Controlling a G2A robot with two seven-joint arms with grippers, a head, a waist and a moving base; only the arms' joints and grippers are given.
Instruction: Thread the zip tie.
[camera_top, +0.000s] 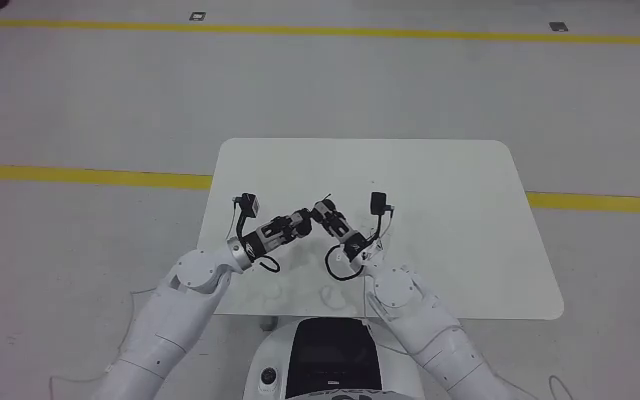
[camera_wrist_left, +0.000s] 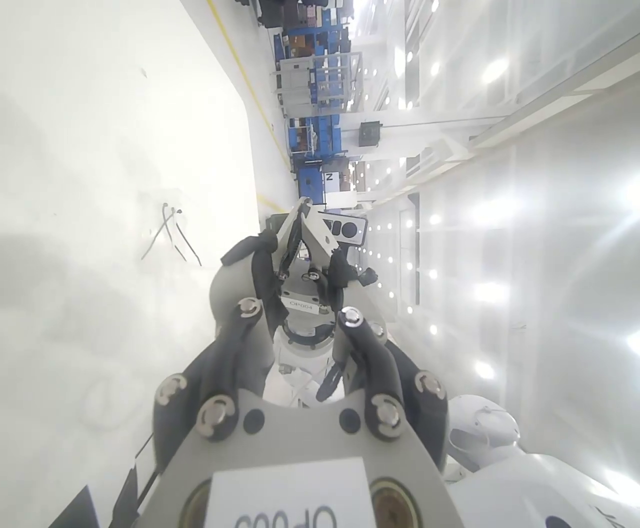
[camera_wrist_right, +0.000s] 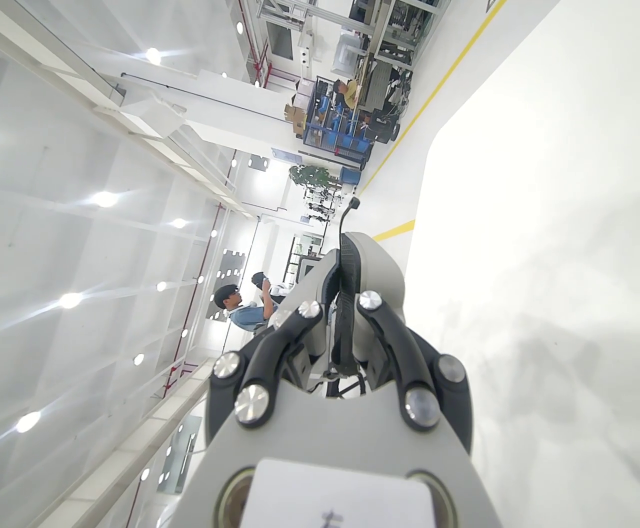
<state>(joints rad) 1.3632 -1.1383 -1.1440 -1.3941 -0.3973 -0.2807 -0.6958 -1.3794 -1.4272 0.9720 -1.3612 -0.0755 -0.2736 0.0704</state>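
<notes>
right gripper was clamped on the black zip tie. the ribbed band ran up between its fingertips, and the free end stuck out past them. left gripper faced it almost tip to tip, fingers standing apart. both hung above the near left part of the white table.

White table, rounded corners. Yellow floor line runs beneath it; second yellow line farther out. Blue storage racks beyond.
</notes>
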